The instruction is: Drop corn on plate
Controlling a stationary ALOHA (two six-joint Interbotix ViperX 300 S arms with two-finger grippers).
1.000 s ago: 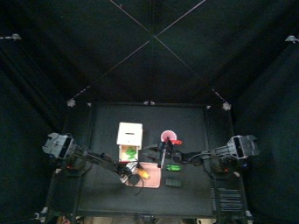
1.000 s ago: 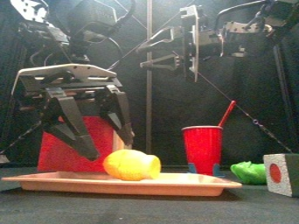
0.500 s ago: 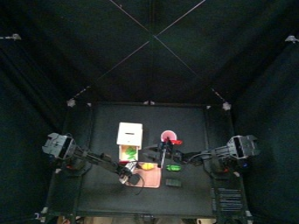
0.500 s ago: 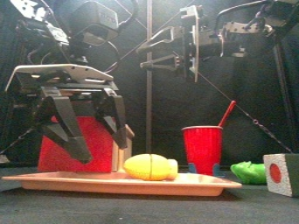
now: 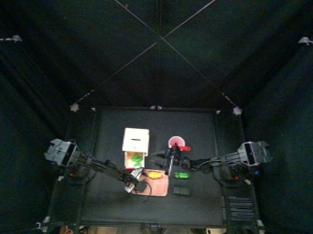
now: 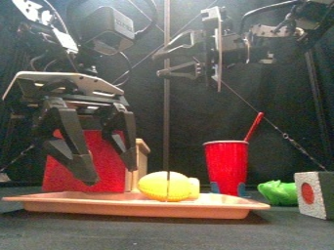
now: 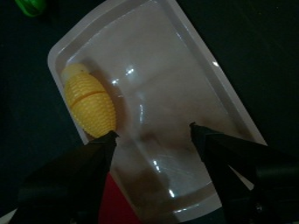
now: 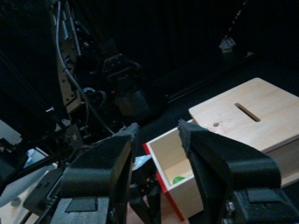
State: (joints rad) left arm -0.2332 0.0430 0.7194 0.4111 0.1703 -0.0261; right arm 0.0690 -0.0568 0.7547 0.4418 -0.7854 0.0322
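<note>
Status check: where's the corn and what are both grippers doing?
Left gripper open above the plate, empty. Corn lying on plate, released. Right gripper open, high and clear. Nothing in the way.

Corn: small yellow toy piece with a ribbed, kernelled surface, lying on its side on the plate, free of any grip, toward the plate's 9 o'clock edge in the left wrist view. Plate: flat salmon-pink tray with rounded corners and a low raised rim, resting level on the table, its remaining surface bare.
</note>
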